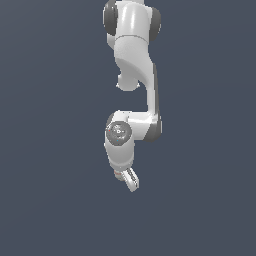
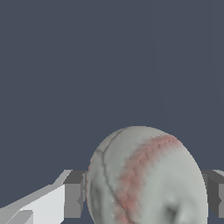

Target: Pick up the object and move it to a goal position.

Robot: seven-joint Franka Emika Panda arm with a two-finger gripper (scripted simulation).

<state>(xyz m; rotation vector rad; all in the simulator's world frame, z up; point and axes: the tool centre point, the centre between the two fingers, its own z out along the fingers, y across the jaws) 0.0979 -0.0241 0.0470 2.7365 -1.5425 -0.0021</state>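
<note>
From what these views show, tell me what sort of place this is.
Most likely a bare simulated test scene, not a real room: a flat, featureless slate-grey backdrop, a smooth rendered white Panda arm, and an off-white ball with a red seam between the pincer fingers.

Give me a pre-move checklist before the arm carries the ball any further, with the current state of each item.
1. Ball between the fingers: ok, the wrist view shows it filling the gap.
2. Finger contact on both sides: ok, grey pads sit against each side of the ball.
3. Ball visible in the exterior view: partly, the gripper hides most of it.
4. Goal position in sight: cannot tell, no marker appears in either view.
5. Obstacles near the gripper: ok, none seen.
</note>
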